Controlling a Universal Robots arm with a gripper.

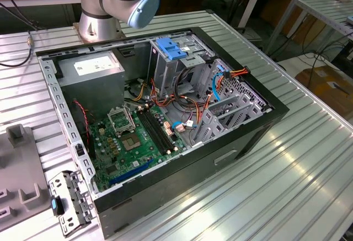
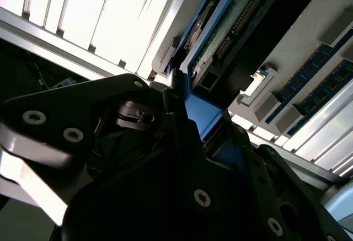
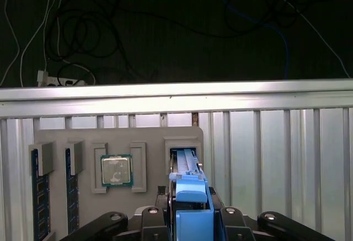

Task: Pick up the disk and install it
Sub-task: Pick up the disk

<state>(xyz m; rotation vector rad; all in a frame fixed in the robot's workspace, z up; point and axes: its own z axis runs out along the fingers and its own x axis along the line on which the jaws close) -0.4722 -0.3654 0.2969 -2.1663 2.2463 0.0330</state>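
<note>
The gripper [image 3: 191, 199] is clamped on the edge-on disk [image 3: 186, 161], whose blue carrier rails frame a silver body and green circuit board.

Open top, crowded inside
The computer case [image 1: 165, 114] lies open upward on the counter [image 1: 287, 164]; orange and blue cables [image 1: 212, 95] crowd just beside the drive cage [image 1: 174, 59]; the power supply [image 1: 91, 67] fills one corner; bare counter runs along the exterior view's right; in the first wrist view the disk [image 3: 192, 194] stands in a tray [image 3: 149, 139] slot, walls close on both sides.
</note>
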